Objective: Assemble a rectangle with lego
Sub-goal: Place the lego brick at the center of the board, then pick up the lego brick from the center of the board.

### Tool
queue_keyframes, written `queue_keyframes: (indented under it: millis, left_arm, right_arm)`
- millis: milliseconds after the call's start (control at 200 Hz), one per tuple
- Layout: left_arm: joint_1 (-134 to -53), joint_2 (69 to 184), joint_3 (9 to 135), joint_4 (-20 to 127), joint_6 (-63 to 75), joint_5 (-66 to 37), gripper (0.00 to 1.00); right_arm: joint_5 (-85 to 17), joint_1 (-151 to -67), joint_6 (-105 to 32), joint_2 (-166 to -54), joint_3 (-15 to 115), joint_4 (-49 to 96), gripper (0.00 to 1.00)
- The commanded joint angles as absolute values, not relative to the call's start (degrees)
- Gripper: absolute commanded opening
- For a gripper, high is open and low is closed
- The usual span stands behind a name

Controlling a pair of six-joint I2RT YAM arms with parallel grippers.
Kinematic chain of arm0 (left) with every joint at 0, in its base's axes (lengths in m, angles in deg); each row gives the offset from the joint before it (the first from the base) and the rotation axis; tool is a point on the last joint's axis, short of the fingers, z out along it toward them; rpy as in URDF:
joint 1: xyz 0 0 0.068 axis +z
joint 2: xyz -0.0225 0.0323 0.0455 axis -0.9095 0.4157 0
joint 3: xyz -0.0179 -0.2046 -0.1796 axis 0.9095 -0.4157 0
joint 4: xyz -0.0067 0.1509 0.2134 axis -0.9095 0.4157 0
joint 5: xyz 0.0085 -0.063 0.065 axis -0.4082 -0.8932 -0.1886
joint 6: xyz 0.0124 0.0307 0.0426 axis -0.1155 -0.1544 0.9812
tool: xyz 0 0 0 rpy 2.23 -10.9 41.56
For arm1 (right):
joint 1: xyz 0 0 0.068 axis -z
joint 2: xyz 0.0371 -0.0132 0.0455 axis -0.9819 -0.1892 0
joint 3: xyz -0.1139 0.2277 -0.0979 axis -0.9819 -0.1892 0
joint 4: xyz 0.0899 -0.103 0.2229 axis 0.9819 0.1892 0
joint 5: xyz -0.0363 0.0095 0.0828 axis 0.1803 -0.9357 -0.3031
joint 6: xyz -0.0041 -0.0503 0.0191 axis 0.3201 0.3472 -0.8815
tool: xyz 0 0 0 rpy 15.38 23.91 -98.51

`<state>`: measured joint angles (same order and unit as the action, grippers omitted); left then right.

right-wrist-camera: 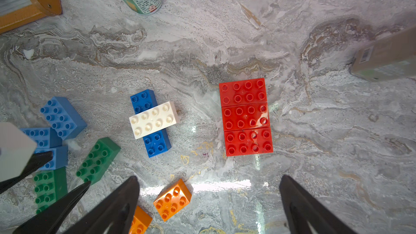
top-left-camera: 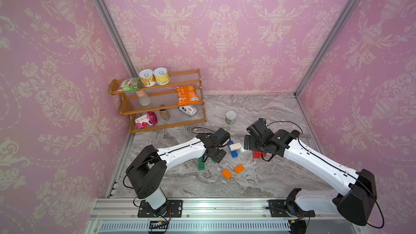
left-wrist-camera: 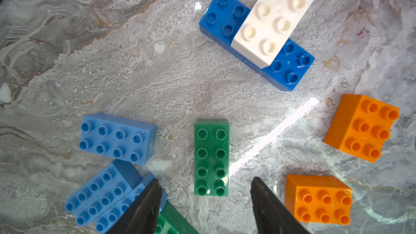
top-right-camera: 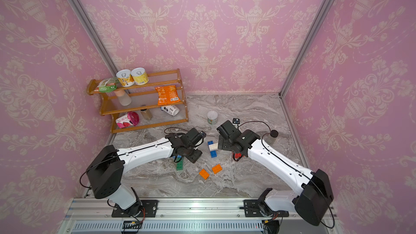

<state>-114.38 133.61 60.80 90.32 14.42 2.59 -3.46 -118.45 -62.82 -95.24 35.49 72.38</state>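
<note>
Marble worktop [top-left-camera: 270, 109], both top views: left arm [top-left-camera: 180, 149] and right arm [top-left-camera: 315, 160] lean over scattered lego [top-left-camera: 226, 174]; white brick [top-left-camera: 235, 146] crosses blue bricks [top-left-camera: 234, 154] at centre, two orange bricks [top-left-camera: 239, 168] nearer the rail [top-left-camera: 202, 205], red bricks [top-left-camera: 256, 154] half hidden under the right arm; wooden rack [top-left-camera: 168, 126] of snacks in the far corner.
Left wrist: left tool [left-wrist-camera: 204, 179] open, gripping nothing; green brick [left-wrist-camera: 211, 157] lies flat just ahead, between its tips, touching neither; light-blue bricks [left-wrist-camera: 117, 139] alongside, largely masked from above by the arm.
Right wrist: right tool [right-wrist-camera: 209, 177] spread wide, empty; three red bricks side by side form one block, apart from the white-on-blue cross; second green brick [right-wrist-camera: 50, 187] shows under the left tool.
</note>
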Motion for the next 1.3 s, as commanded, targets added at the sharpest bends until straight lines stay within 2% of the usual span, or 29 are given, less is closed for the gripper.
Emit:
queue_keyframes:
  millis: [0, 160, 315, 445, 575, 830, 1296]
  left_arm:
    - [-114.0, 127.3, 58.1, 92.4, 10.3, 7.8, 0.71]
    - [-108.7, 117.6, 54.2, 93.6, -0.1, 16.8, 0.79]
    - [-102.5, 110.3, 52.7, 98.3, -15.3, 28.9, 0.99]
    - [-99.5, 104.3, 50.0, 101.7, -28.2, 35.5, 0.99]
    - [-98.4, 99.8, 46.8, 101.5, -33.5, 39.1, 0.99]
    - [-97.7, 98.4, 46.3, 101.5, -33.6, 41.0, 0.99]
    - [-96.3, 100.7, 46.2, 99.7, -32.9, 38.2, 0.99]
  right_arm:
    - [-6.1, -118.8, -60.8, -95.7, 35.7, 70.6, 0.99]
    - [-8.0, -123.7, -56.4, -103.1, 40.2, 71.1, 0.99]
    - [-12.5, -128.5, -50.1, -111.8, 47.4, 71.3, 0.98]
    - [-17.0, -131.0, -45.5, -118.8, 52.0, 72.3, 0.98]
    - [-22.3, -131.3, -41.6, -123.4, 53.5, 71.3, 0.98]
    - [-22.8, -131.4, -35.8, -131.6, 59.1, 73.9, 0.98]
    - [-22.9, -130.8, -31.0, -141.6, 66.5, 76.1, 0.95]
